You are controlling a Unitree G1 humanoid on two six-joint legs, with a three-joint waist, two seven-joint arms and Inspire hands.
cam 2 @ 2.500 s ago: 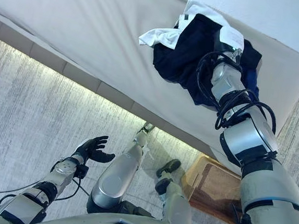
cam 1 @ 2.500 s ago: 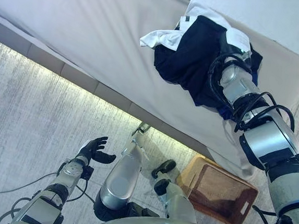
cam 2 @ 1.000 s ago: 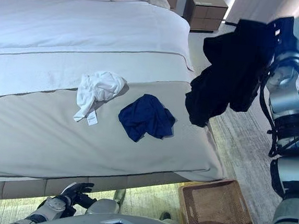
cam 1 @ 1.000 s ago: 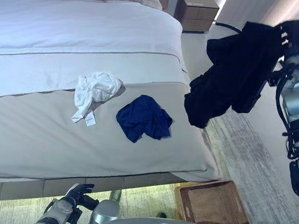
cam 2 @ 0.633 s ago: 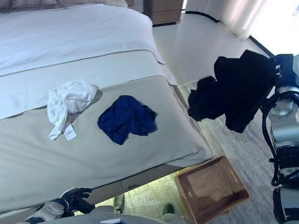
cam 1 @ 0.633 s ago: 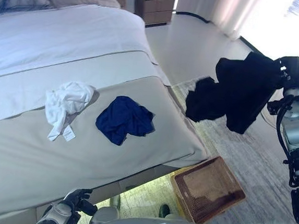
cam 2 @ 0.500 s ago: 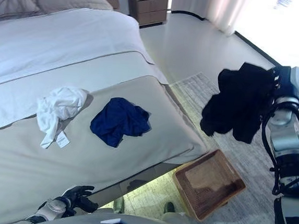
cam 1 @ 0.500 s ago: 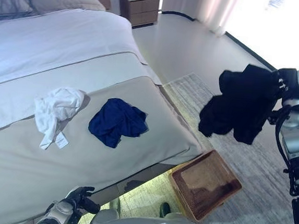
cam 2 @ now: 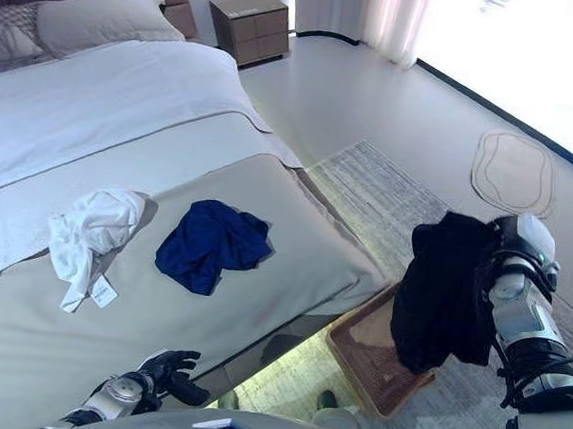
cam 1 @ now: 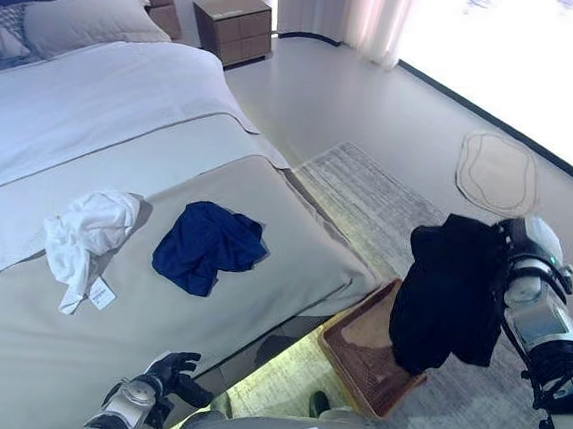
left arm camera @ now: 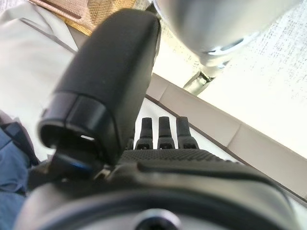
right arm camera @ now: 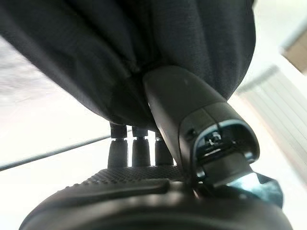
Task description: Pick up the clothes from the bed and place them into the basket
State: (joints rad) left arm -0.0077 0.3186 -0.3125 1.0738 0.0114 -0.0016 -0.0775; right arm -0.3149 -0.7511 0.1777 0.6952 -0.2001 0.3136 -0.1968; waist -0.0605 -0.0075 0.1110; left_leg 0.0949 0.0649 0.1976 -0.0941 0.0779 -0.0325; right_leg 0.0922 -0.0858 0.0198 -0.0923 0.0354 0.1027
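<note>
A black garment (cam 1: 448, 291) hangs from my right hand (right arm camera: 192, 115), whose thumb and fingers are curled into the cloth; the cloth covers most of the hand in the eye views. It hangs just above the right part of the brown wicker basket (cam 1: 360, 349), which stands on the floor at the bed's foot corner. A dark blue garment (cam 1: 207, 245) and a crumpled white garment (cam 1: 84, 232) with a tag lie on the beige bed cover (cam 1: 286, 225). My left hand (cam 1: 169, 369) hangs low beside the bed with relaxed fingers and holds nothing.
The bed fills the left half, with pillows (cam 1: 83, 16) at its head. A wooden nightstand (cam 1: 231, 27) stands behind it. A grey rug (cam 1: 388, 198) lies under the basket, and a small oval mat (cam 1: 496, 173) lies by the window.
The camera has swung round. My right arm has come up with the black garment, from the bed to just over the basket. The left hand stays low.
</note>
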